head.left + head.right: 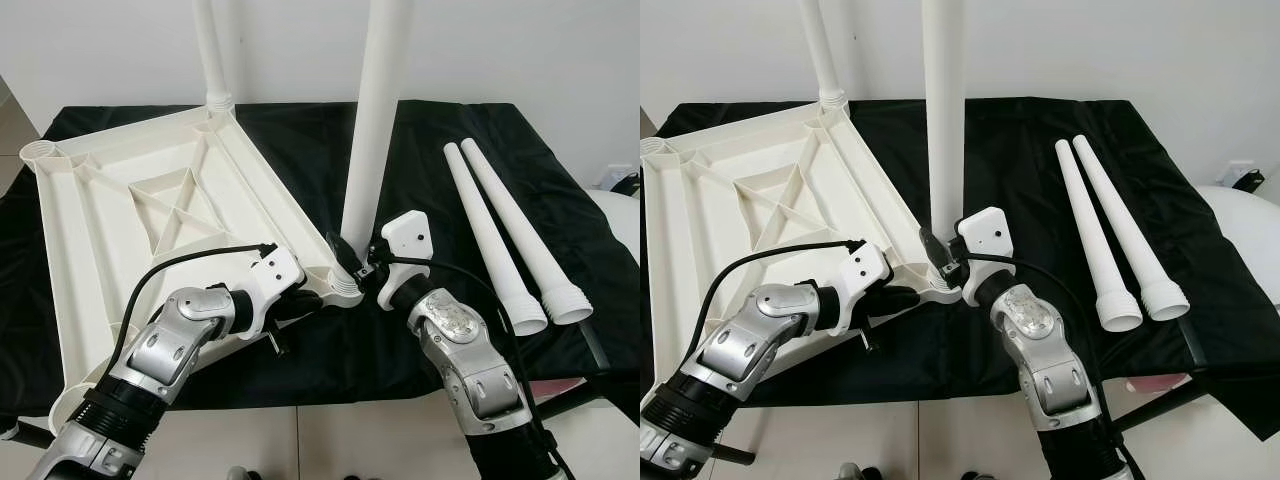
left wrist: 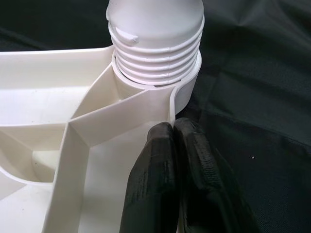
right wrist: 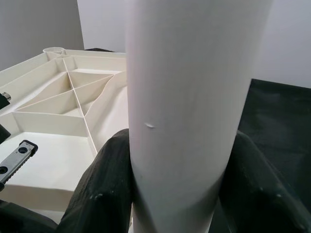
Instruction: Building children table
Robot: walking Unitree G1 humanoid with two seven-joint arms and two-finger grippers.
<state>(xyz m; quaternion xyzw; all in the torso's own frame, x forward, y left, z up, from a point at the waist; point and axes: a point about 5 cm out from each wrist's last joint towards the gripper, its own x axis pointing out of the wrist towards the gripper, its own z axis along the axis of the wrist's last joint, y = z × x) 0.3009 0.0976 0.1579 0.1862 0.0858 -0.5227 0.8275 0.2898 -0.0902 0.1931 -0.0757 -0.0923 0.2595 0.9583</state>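
The white children's tabletop (image 1: pixel 110 230) lies upside down on black cloth. One white leg (image 1: pixel 208 50) stands in its far corner socket. A second leg (image 1: pixel 372 130) stands upright in the near corner socket (image 2: pixel 187 92), its threads partly showing. My right gripper (image 1: pixel 352 258) is shut on this leg just above the socket, one finger (image 3: pixel 104 184) on each side. My left gripper (image 2: pixel 173 126) is shut on the tabletop's rim right beside the same socket. Two loose legs (image 1: pixel 487 232) (image 1: pixel 518 225) lie side by side to the right.
The black-covered work table (image 1: pixel 560 200) ends just in front of my arms, with tiled floor below. A white wall stands behind it. A white rounded object (image 1: pixel 625 215) sits past the table's right edge. Free cloth lies between the upright leg and the loose legs.
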